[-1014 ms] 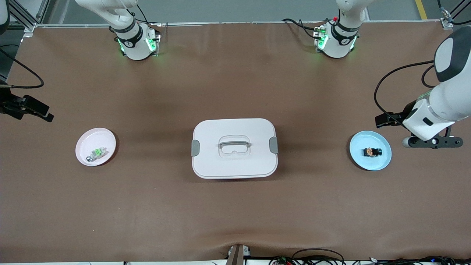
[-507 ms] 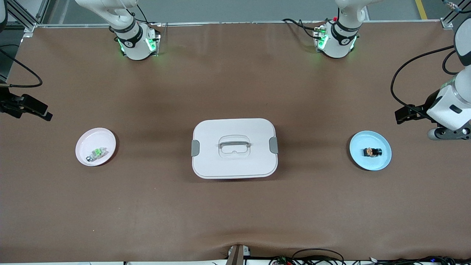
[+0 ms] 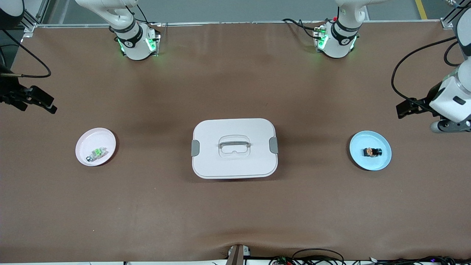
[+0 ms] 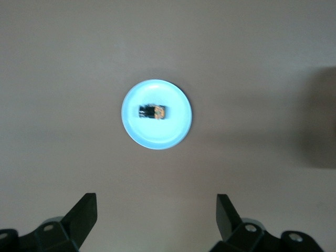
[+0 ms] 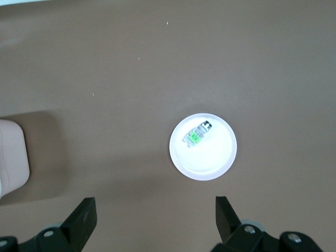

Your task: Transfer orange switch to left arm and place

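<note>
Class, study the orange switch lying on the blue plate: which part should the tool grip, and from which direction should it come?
Probably grip the orange switch across its narrow black body, coming straight down from above: it lies flat and alone on the shallow blue plate, whose raised rim hampers a sideways approach. The open left tool hangs high above it.

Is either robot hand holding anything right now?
No. The left gripper and the right gripper are both open and empty, up above the table. The tiny black-and-orange switch lies on its round blue plate, untouched.

Even overhead light, no glare; soft shadow round the box [image 3: 234,148]. Front view sharp, wrist views w/ slight blur.
</note>
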